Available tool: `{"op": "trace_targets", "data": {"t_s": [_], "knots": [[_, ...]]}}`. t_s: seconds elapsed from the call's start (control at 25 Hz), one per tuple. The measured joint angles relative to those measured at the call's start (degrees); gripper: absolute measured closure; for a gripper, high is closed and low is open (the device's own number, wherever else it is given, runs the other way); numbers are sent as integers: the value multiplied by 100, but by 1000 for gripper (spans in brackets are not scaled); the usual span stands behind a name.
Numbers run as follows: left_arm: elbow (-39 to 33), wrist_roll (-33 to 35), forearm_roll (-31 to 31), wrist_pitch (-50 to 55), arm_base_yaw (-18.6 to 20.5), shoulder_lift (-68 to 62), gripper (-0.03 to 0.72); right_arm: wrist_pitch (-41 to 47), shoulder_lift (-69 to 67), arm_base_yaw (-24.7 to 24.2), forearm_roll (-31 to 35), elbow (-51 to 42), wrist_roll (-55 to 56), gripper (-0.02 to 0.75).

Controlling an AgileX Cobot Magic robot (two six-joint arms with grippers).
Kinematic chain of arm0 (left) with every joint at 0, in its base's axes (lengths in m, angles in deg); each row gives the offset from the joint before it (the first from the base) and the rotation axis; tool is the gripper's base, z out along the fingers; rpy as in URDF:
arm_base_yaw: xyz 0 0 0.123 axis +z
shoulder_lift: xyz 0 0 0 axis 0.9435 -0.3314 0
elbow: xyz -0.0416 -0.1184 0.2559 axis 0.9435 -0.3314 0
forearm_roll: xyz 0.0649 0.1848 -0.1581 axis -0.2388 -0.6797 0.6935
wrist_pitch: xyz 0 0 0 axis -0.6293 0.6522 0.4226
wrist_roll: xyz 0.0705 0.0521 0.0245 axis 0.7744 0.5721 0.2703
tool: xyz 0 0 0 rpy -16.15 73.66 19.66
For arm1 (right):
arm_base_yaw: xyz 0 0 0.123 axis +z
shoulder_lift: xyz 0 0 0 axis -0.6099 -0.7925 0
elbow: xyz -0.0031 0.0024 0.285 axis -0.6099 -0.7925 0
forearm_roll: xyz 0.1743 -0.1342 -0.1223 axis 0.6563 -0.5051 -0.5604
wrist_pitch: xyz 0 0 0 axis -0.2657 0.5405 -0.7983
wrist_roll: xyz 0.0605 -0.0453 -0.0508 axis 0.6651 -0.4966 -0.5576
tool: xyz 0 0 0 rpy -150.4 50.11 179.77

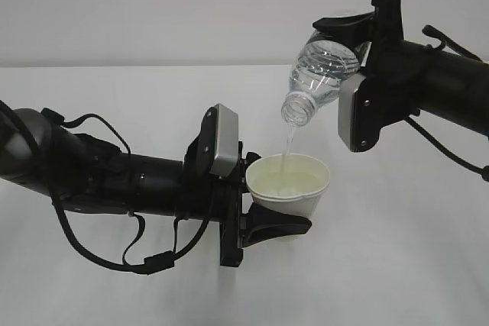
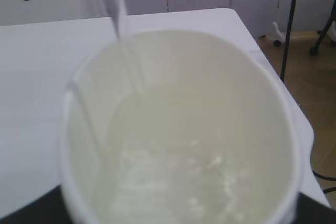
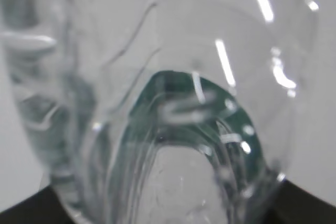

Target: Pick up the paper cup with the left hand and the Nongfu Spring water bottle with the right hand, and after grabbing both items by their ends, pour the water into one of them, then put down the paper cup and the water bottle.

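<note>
At frame centre, the left black two-finger gripper point(image 1: 269, 223) clasped the cream-white paper cup point(image 1: 289, 187) upright beneath the clear ribbed bottle point(image 1: 319, 74), which the right gripper point(image 1: 353, 24), upper right, clamped mouth-down so water point(image 1: 287, 145) streamed in

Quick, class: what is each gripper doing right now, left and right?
Left gripper: closed on the paper cup, held upright.
Right gripper: closed on the water bottle, tilted mouth-down, water streaming into the cup.

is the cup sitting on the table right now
No, the paper cup is held off the table in the left tool, catching water from the tilted bottle.
</note>
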Motion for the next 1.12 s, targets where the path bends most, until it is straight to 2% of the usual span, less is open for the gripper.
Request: {"op": "trace_targets", "data": {"t_s": [1.12], "knots": [[0,0,0,12,0,0,288,-44,0,0,0,0,0,309]]}}
